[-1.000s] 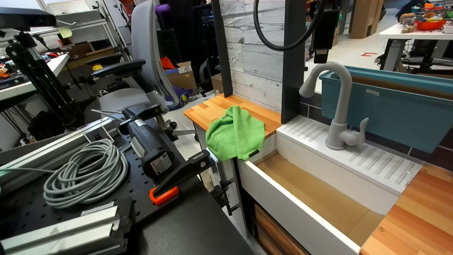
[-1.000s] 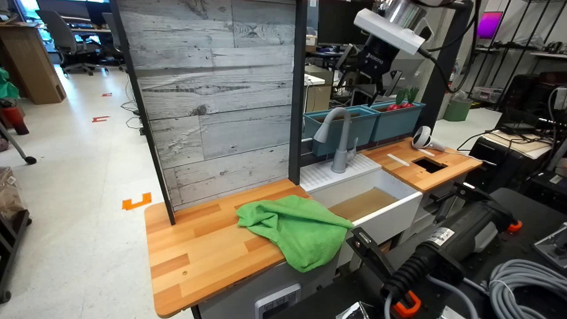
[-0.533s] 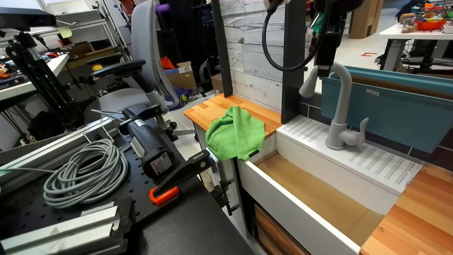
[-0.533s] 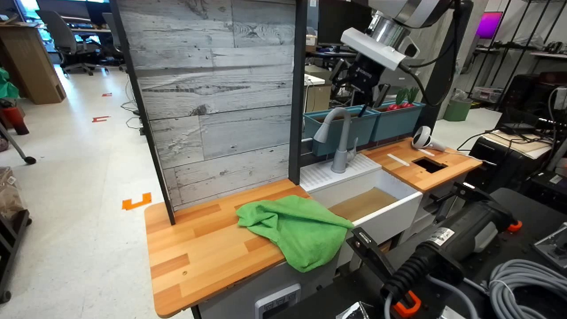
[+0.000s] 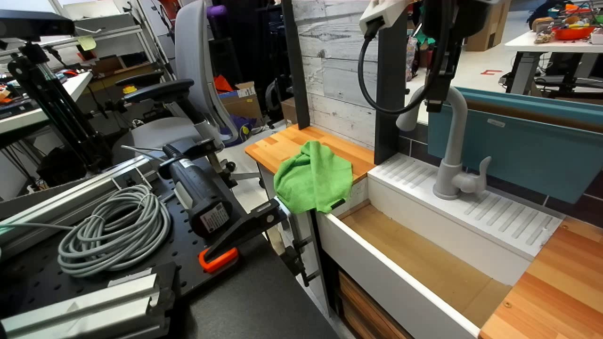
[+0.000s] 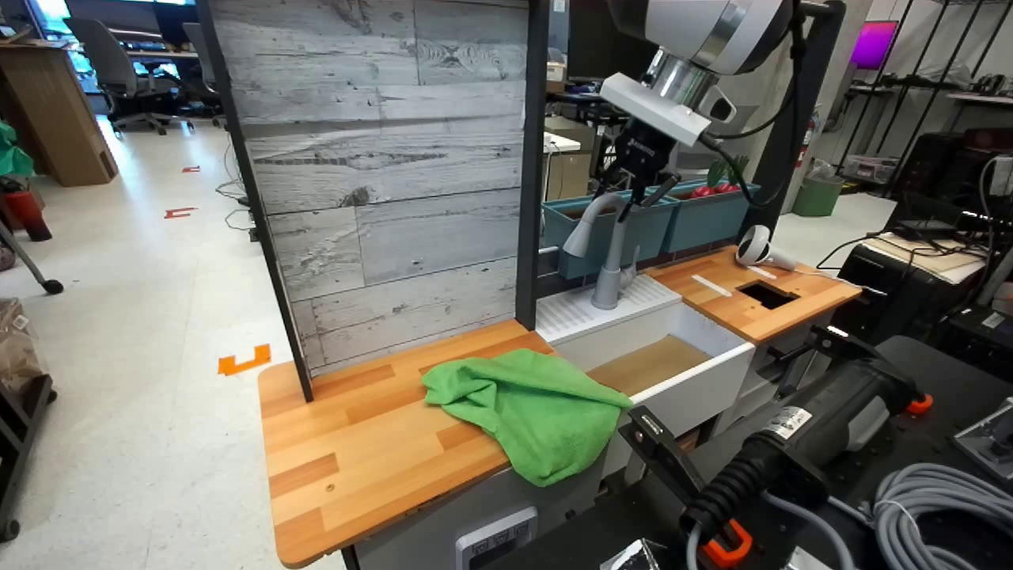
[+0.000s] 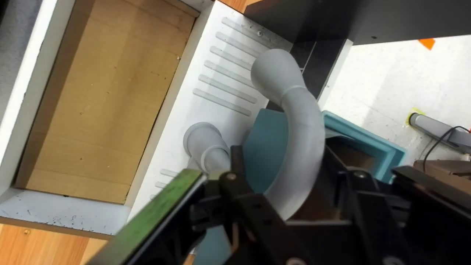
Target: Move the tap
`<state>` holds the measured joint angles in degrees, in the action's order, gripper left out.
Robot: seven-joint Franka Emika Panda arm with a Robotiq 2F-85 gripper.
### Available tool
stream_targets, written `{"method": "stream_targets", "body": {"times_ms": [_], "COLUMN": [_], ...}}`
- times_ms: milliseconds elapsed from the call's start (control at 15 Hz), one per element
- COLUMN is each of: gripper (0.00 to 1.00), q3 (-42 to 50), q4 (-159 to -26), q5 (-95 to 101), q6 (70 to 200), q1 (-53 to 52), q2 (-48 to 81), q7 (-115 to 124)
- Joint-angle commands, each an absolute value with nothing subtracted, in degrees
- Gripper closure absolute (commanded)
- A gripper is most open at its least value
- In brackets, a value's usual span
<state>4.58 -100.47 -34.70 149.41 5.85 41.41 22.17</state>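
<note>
Tap (image 7: 304,132), curved neck partly hidden by the spread pincer (image 7: 283,154) astride it, contact hard to tell

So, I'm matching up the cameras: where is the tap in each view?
In an exterior view: the tap, right of centre, mostly upper half.
In an exterior view: the tap, just right of centre.
Wrist view: the tap, curving around the centre.
Shared landmark: white grooved ledge beneath it.

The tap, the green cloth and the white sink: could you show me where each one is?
Tap (image 7: 306,129): wrist view, on its curved spout.
Green cloth (image 6: 538,412): in an exterior view, on the middle of its spread fabric.
White sink (image 5: 391,287): in an exterior view, on its front wall.
</note>
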Motion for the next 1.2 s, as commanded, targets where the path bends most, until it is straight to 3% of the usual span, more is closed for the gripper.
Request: {"method": "stream_targets", "body": {"times_ms": [0,133,333,1133], "gripper": [0.81,0.93,0.97,1.0], "q3": [5.2,5.7,7.2,11.2], "q4": [-97.9,-98.1,-99.0,-95.2], "q5": [-31.3,-28.8,-23.0,-4.7], "q6": [148.7,147.8,144.3,136.7], "q1": [6.3,6.3,6.3,3.0], "q2": [43.3,43.0,41.8,42.6], "q7": [23.0,22.6,21.7,19.6]}}
